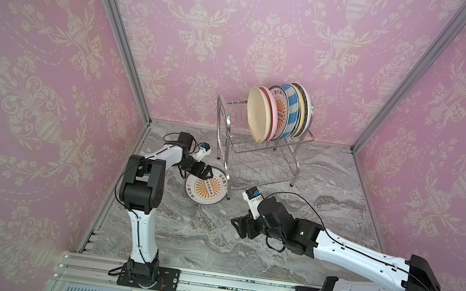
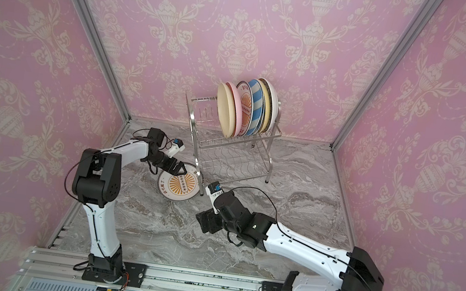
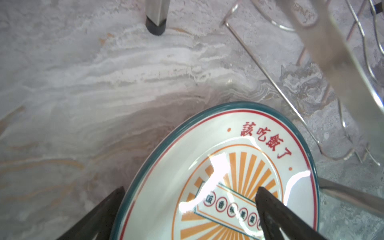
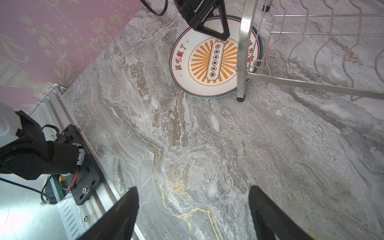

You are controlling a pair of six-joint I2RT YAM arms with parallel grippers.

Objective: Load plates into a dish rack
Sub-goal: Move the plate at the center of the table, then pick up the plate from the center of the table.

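Nearest, the right gripper (image 4: 192,188) hung over the counter (image 1: 212,242), fingers wide and empty. Most plates (image 1: 276,112) already stood in the dish rack (image 1: 255,155), upper tier. One sunburst plate (image 1: 206,192) lay by its leg, the rim straddled by the open fingers of the left gripper (image 1: 208,174).

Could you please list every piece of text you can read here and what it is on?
"該吃飯了": red, rim of the table plate.
Opposite rim text: mostly hidden.
Circled characters on its banner: too blurred.
Red characters on the racked sunburst plate: too small.
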